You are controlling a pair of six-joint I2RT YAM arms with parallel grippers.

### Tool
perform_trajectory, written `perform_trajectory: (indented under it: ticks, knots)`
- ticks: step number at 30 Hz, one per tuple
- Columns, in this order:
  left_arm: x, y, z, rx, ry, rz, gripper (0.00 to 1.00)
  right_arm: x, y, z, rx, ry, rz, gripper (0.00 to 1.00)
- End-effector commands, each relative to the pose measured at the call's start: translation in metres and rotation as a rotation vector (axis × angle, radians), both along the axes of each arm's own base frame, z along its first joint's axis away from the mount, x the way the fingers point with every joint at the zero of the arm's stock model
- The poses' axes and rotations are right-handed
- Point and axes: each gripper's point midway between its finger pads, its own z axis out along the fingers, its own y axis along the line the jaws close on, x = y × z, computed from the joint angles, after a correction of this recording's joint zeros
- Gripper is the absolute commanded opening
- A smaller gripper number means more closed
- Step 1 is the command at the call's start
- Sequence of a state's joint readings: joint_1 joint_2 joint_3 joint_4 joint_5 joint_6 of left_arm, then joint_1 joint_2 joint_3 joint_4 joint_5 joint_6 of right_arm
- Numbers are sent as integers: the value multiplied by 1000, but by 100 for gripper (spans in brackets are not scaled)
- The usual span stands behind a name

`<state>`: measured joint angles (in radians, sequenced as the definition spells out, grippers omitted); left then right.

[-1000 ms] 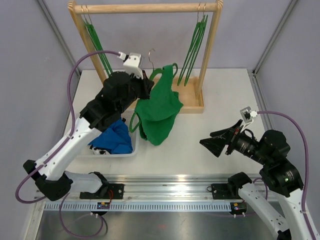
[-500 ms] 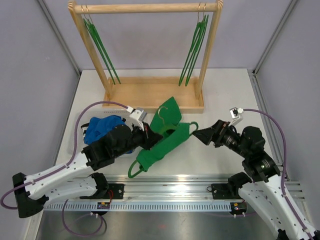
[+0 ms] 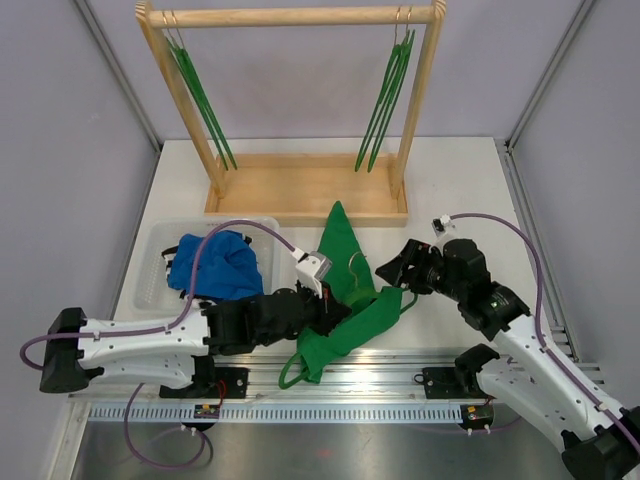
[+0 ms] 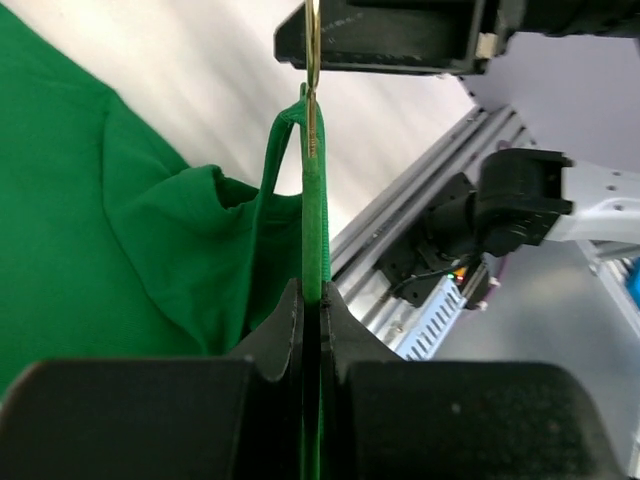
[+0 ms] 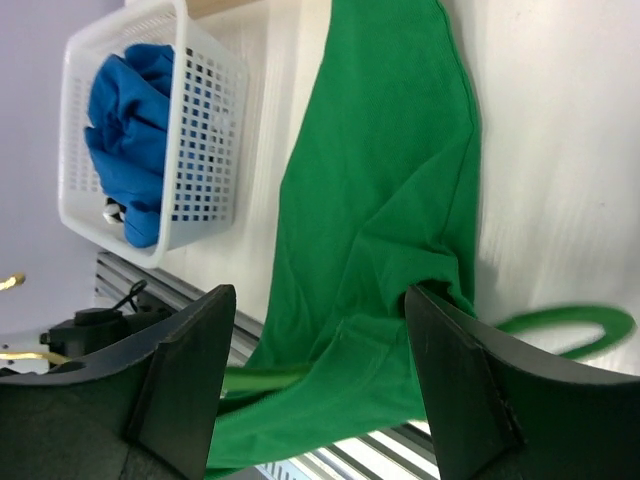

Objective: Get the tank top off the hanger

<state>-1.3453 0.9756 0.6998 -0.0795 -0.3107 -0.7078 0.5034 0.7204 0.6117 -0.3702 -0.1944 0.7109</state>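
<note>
The green tank top is held up over the table in front of the rack, still on its green hanger, whose metal hook sticks up. My left gripper is raised at the garment's left edge, shut on the hanger's green bar. My right gripper is open at the garment's right edge. In the right wrist view its fingers straddle the tank top, apart from it, and the hanger bar shows under the cloth. A strap loop sticks out above the table.
A wooden rack with several green hangers stands at the back. A white basket holding blue cloth sits at the left. A metal rail runs along the near edge.
My left gripper has carried the hanger and tank top from the rack down over the table's front. My right gripper has moved down to the garment's right edge.
</note>
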Motion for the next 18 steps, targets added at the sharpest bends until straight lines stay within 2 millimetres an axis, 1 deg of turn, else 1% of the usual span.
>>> perform_trajectory:
  ticks: [1,3,5,6,7,11,16,18]
  knots:
    - [25,-7,39,-79,-52,170,0,2,-5,8,-62,-45,-22,76]
    - [25,-7,36,-51,-58,183,0,-1,-9,6,-82,-44,-34,76]
    - [27,-7,39,-51,-64,196,0,-5,-11,5,-82,-44,-33,76]
    - [27,-8,40,-52,-65,196,0,-8,-12,-1,-86,-31,-25,76]
    - [28,-8,41,-55,-67,204,0,-10,-11,-3,-81,-30,-18,76]
    - [27,-10,49,-84,-65,196,0,-19,-1,-6,-31,-43,52,76]
    - [24,-11,56,-111,-62,179,0,-19,12,-7,4,-55,113,76]
    - [22,-13,58,-127,-59,166,0,-17,18,-8,15,-51,130,73]
